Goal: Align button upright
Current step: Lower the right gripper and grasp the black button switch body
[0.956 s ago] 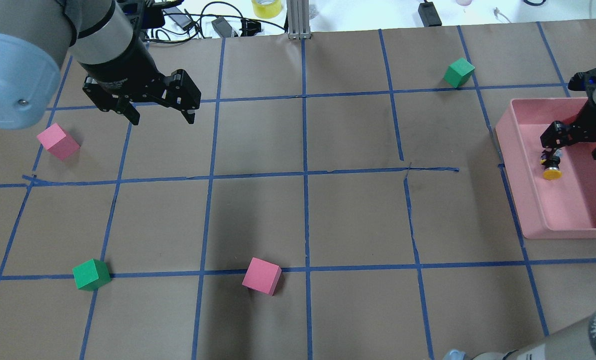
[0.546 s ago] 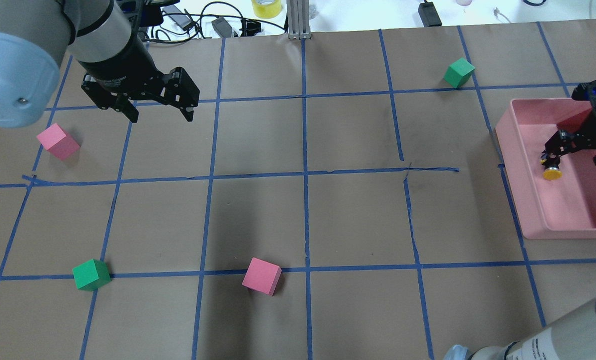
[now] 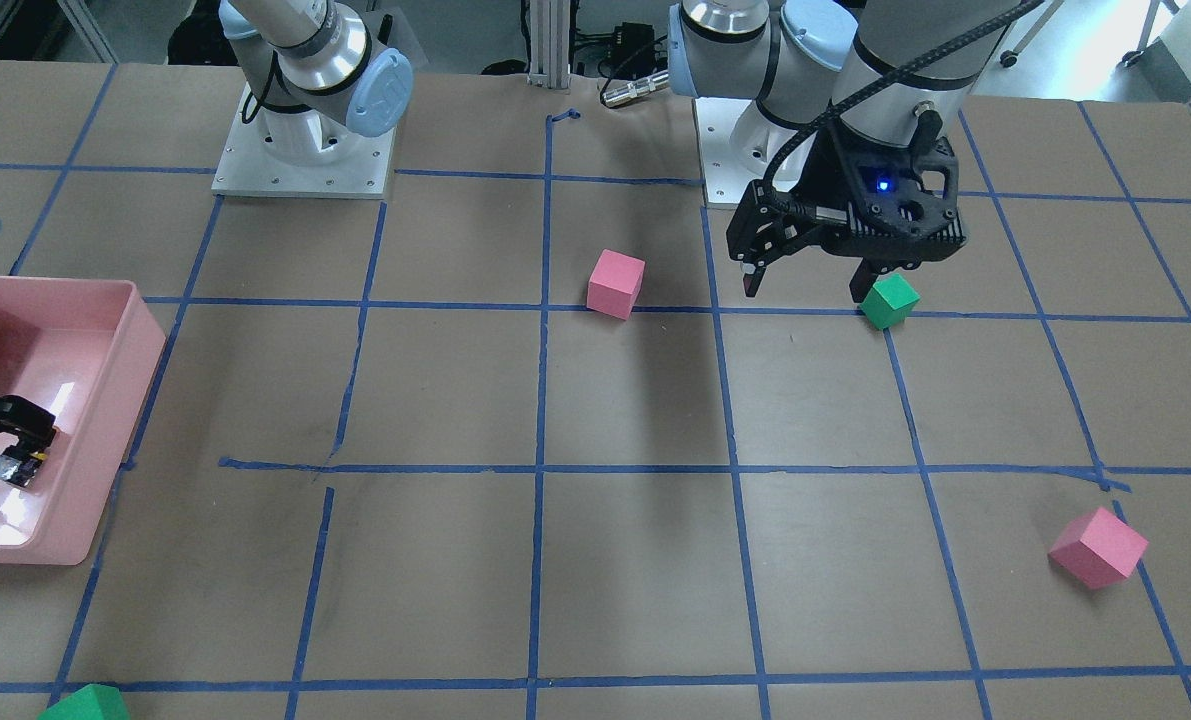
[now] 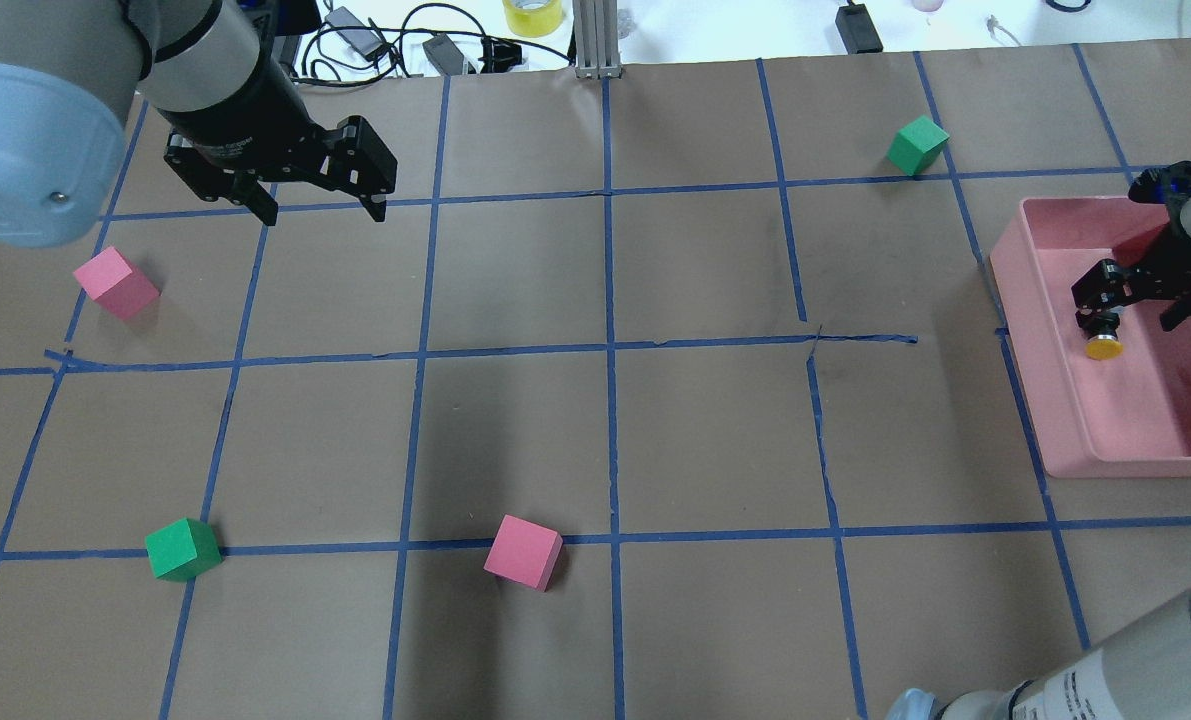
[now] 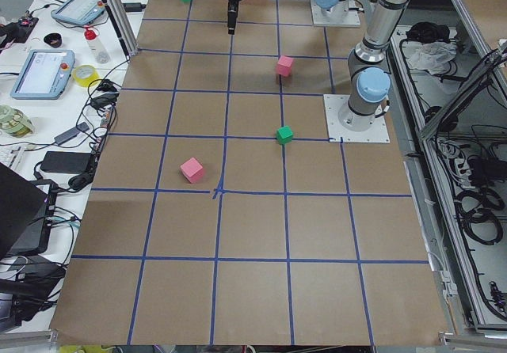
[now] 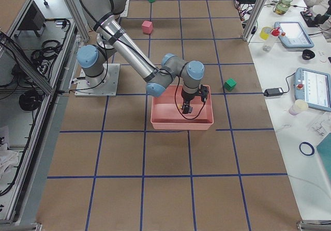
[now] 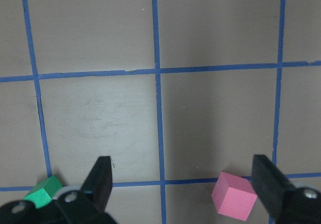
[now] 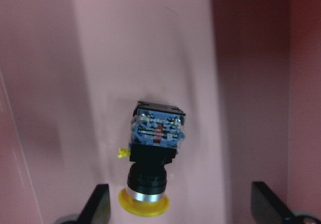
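Both jaws spread wide — button [image 8: 153, 156] lies on its side in pink tray [image 4: 1145, 410].

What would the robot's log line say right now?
button: lying sideways in pink bin | right end effector: open, over button | left end effector: open, above table

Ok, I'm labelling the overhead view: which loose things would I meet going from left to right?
First the far pink cube → near green cube → near pink cube → far green cube → button, which lies in the pink bin.
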